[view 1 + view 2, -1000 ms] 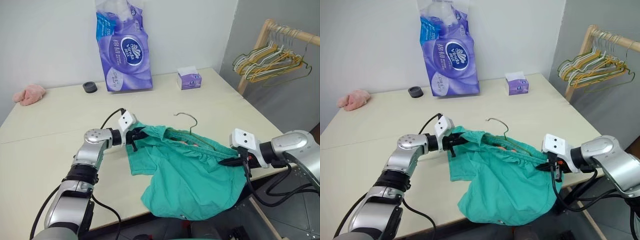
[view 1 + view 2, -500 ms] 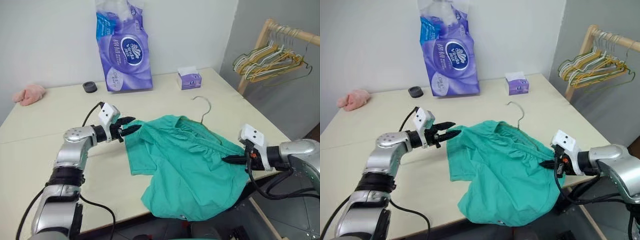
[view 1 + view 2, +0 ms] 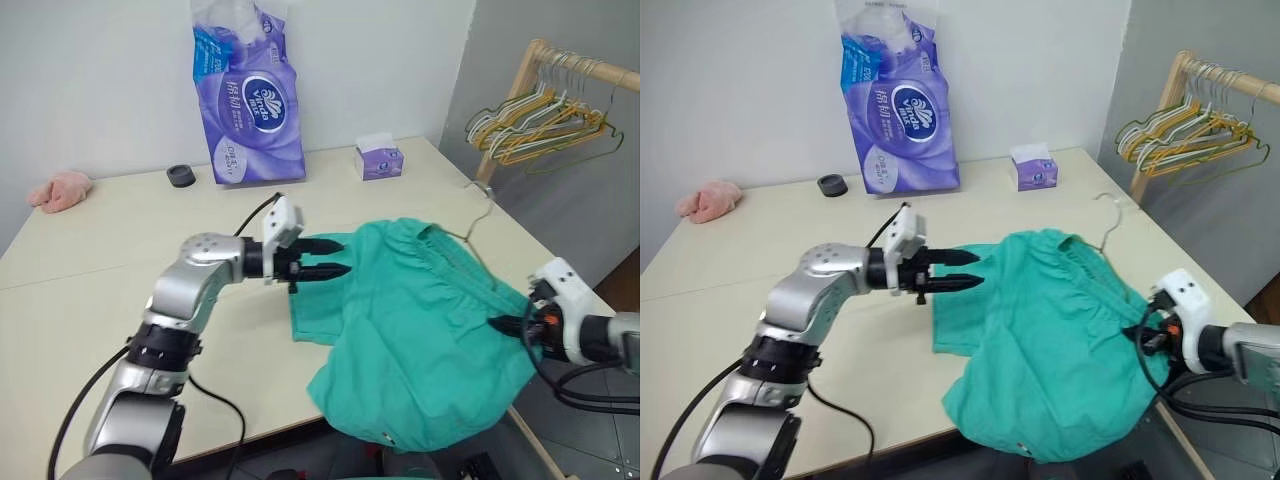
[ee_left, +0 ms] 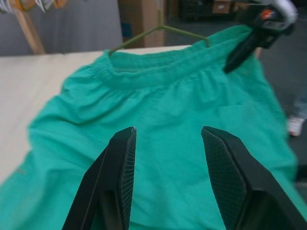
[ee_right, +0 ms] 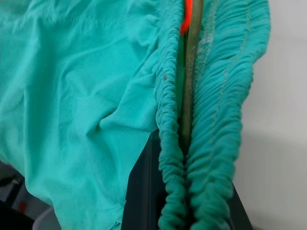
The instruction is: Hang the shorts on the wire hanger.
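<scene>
From the head camera, the shorts (image 3: 430, 330) are lying on the surface (image 3: 120, 250) near its right edge, partly drooping over the front. The hanger's (image 3: 478, 222) hook is poking out past the waistband. The left gripper (image 3: 330, 258) is hovering beside them, fingers apart and empty.

The left wrist camera is showing wire along the waistband.

The right wrist camera is showing the right gripper (image 5: 184, 196) pinching waistband and wire together. Hanging looks partly done; the far side seemingly needs seating.

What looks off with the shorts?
The teal-green fabric shorts sag over the table's near edge, bunched. The right gripper is shut on waistband and thin olive wire hanger together; the left gripper is open.
</scene>
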Available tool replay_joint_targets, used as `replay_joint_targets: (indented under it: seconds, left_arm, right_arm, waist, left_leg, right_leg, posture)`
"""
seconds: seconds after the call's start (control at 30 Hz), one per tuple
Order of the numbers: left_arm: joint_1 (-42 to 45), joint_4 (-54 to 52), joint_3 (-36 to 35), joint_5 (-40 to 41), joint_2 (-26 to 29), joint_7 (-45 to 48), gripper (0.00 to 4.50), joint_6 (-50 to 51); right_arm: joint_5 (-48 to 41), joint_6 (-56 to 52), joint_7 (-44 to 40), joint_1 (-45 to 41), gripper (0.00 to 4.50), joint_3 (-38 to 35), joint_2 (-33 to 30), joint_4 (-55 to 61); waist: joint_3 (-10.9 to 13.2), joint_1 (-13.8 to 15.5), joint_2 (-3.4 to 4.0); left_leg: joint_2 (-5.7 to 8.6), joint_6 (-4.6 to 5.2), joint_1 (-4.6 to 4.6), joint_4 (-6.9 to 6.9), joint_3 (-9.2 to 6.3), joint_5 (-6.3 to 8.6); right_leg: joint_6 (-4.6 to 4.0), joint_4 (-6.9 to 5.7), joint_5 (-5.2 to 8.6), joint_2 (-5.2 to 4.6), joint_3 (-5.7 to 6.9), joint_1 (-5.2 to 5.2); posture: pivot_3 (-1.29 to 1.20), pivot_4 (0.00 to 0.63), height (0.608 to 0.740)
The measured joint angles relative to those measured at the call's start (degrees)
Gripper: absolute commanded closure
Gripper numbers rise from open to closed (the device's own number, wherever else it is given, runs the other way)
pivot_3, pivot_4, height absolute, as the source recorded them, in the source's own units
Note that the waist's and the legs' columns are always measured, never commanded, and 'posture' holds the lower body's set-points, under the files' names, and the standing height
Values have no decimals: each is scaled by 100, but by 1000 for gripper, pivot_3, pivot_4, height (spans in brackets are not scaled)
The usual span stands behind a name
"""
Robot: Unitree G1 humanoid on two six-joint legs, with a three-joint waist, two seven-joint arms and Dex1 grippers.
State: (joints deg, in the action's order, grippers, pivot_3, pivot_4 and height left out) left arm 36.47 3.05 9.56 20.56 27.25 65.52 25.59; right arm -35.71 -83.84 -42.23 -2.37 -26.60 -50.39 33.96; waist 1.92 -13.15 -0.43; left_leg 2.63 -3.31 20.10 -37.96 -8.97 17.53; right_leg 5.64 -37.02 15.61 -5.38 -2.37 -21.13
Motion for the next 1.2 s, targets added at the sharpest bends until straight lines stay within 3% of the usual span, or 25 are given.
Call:
replay_joint_targets:
  seconds: [0.13, 0.33, 0.57, 0.77, 1.2]
  left_arm:
    - [202, -13, 335, -127, -488, -108, 2228, -108]
    - [655, 52, 544, -276, -1211, -412, 2228, -264]
    - [1301, 326, 855, -685, -2104, -1180, 2228, -336]
    - [1808, 544, 987, -957, -2546, -1628, 2228, -239]
    - [2778, 1638, 884, -1257, -3105, -1996, 2228, -894]
  right_arm:
    - [-282, -793, 125, 139, 4500, -937, -7, -34]
    - [-379, -822, 615, 291, 4500, -1895, -249, -374]
    - [-8, -823, 1503, -465, 4500, -2097, -486, -1081]
    - [605, -745, 1975, -1562, 4500, -1590, -1019, -2280]
    - [1806, 1320, 2075, -4809, 4500, 888, -1708, -6381]
  waist:
    - [-5, -80, 8]
    - [-27, -261, 43]
    - [-45, -569, 73]
    - [-51, -767, 94]
    - [-30, -887, 147]
  left_leg:
    - [-3, 14, 0, 0, 24, 8]
    - [-3, 28, 0, 0, 54, 16]
    - [-2, 76, -6, 1, 82, 42]
    - [2, 110, -18, 0, 116, 62]
    - [73, 125, -33, 2, 149, 71]
  right_leg:
    - [0, 1, 0, 2, -2, 0]
    - [2, 8, 2, 1, -12, 3]
    - [17, 15, 17, -1, -25, 7]
    - [25, 19, 27, -8, -50, 11]
    - [82, 14, 59, -80, -95, 18]
  posture:
    - [-441, 0, 740]
    - [-488, 0, 740]
    - [-483, 0, 740]
    - [-466, 0, 740]
    - [-417, 0, 740]
